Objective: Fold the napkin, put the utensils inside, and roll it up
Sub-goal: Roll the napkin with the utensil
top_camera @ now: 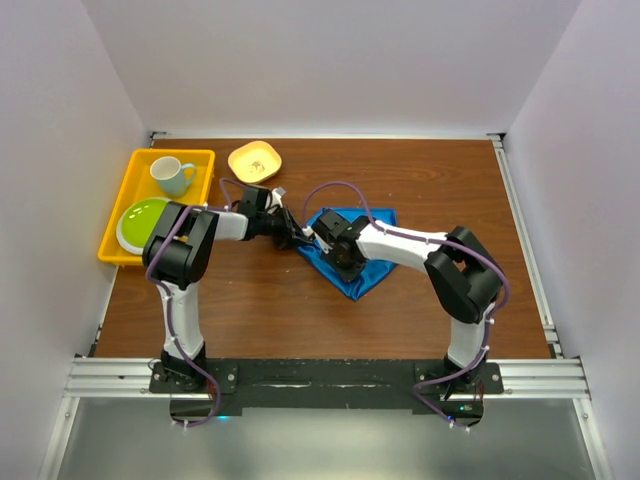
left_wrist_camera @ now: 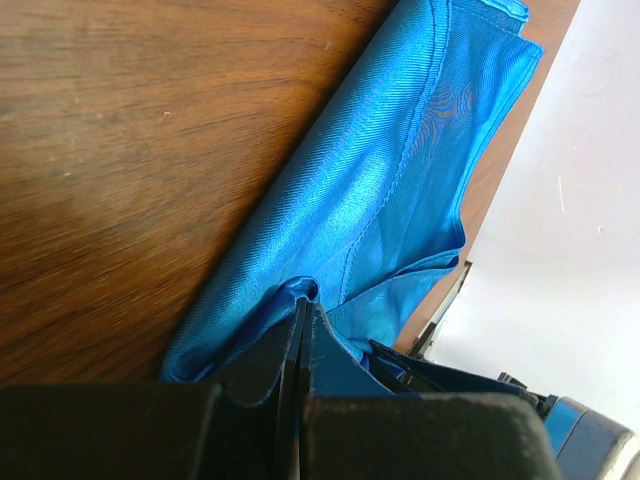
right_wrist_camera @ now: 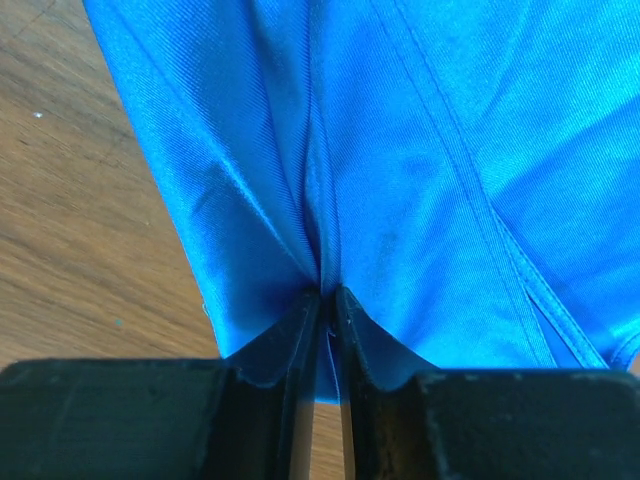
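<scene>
Two grips on one napkin (left_wrist_camera: 400, 180) — left gripper (left_wrist_camera: 303, 308) clamped on its fold, right gripper (right_wrist_camera: 328, 295) likewise.

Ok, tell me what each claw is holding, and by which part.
Both hold the napkin: left claw pinches a fold at its edge, right claw a gathered ridge of the cloth.

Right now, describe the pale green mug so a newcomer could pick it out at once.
Find the yellow rectangular plastic tray at the brown wooden table's far left. The pale green handled mug stands in its far end. Unlike the flat round lime-green plate beside it, it is tall and hollow.
</scene>
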Controlling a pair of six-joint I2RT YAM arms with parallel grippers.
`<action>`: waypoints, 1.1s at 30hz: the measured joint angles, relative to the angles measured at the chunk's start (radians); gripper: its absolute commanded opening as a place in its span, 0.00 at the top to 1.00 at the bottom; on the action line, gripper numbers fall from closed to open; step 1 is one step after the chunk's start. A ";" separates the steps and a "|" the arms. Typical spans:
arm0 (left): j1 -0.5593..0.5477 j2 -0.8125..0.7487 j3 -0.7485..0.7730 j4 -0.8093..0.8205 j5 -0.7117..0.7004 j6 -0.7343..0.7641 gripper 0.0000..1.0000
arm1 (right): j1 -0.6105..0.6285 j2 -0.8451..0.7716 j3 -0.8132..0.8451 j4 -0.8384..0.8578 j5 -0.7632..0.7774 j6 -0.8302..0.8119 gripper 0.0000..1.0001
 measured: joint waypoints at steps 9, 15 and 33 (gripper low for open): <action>0.000 0.005 0.032 -0.071 -0.010 -0.002 1.00 | -0.003 -0.004 0.037 -0.041 0.016 -0.002 0.41; 0.000 0.009 0.046 -0.098 -0.012 -0.011 1.00 | 0.000 -0.014 0.159 -0.064 0.014 -0.003 0.25; 0.000 0.016 0.079 -0.159 -0.018 -0.011 1.00 | 0.100 0.064 0.192 0.050 0.010 0.001 0.77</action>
